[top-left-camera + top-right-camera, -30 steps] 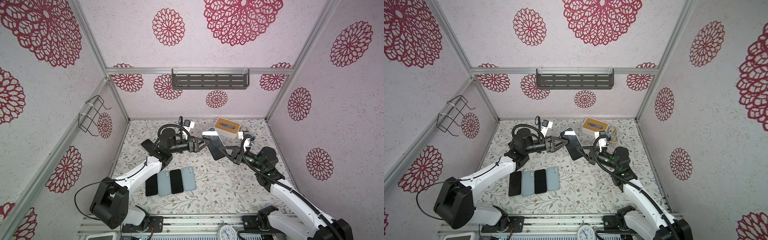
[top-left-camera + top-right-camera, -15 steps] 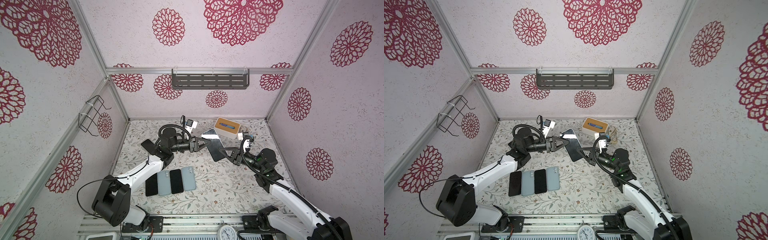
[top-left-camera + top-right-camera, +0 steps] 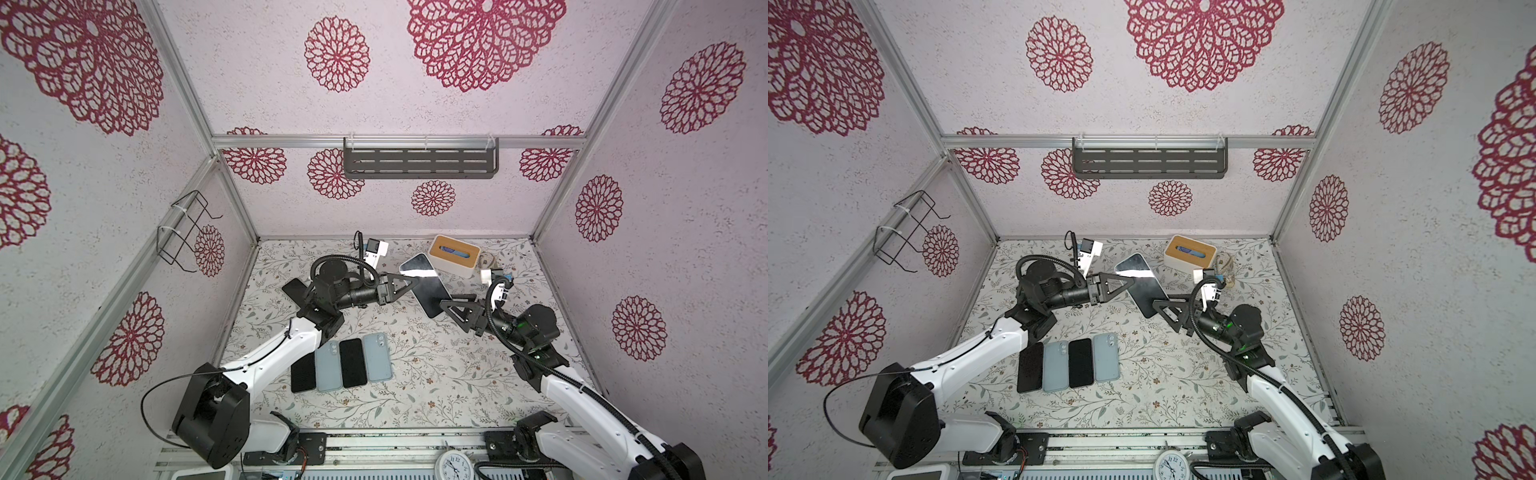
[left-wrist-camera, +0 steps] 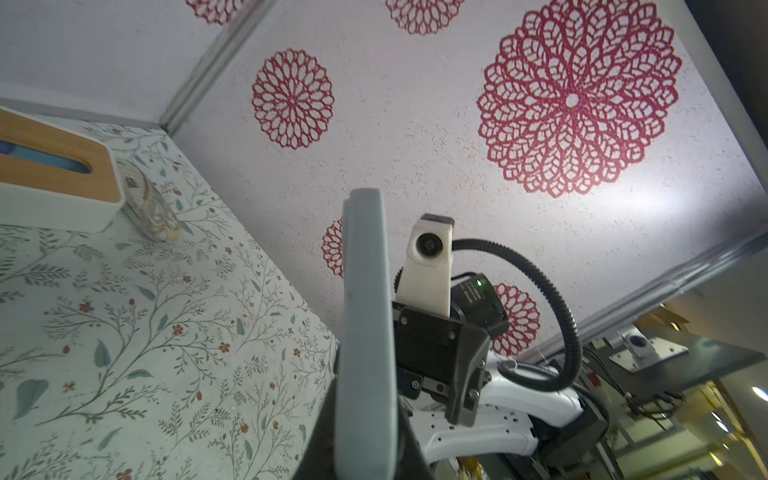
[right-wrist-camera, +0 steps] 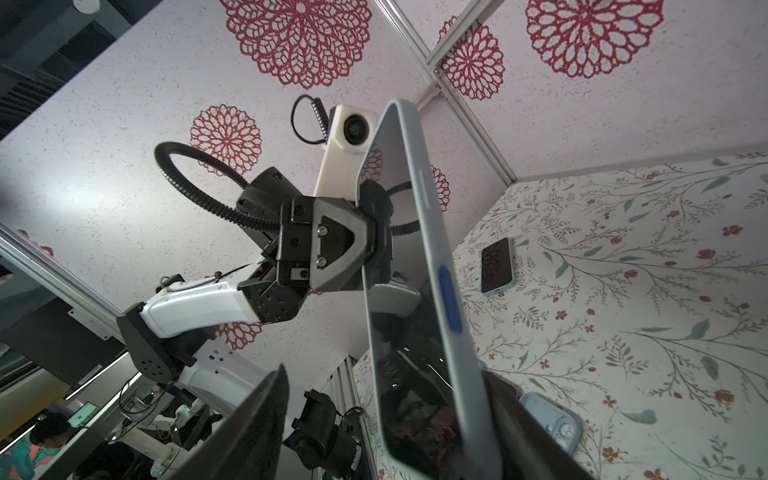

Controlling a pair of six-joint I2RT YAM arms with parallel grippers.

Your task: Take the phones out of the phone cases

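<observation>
The phone (image 3: 428,286) (image 3: 1144,286), dark screen up, sits in a pale grey-blue phone case (image 5: 432,249) and hangs tilted above the table between both arms. My left gripper (image 3: 409,284) (image 3: 1128,284) is shut on the long edge of the phone case (image 4: 365,324), and the fingers pinch its front and back. My right gripper (image 3: 446,302) (image 5: 390,436) stands open around the phone's lower end. One finger (image 5: 519,428) lies against the case's back. The other finger (image 5: 257,424) stands well off the screen (image 5: 399,332).
Two black phones and two pale blue cases lie in a row (image 3: 340,365) (image 3: 1069,361) near the front. Another phone (image 3: 293,291) (image 5: 496,266) lies under the left arm. A wood-topped white box (image 3: 455,255) (image 4: 54,183) stands at the back right.
My left gripper has closed onto the case's edge. My right gripper has let go and spread its fingers. The phone stays in about the same place in the air.
</observation>
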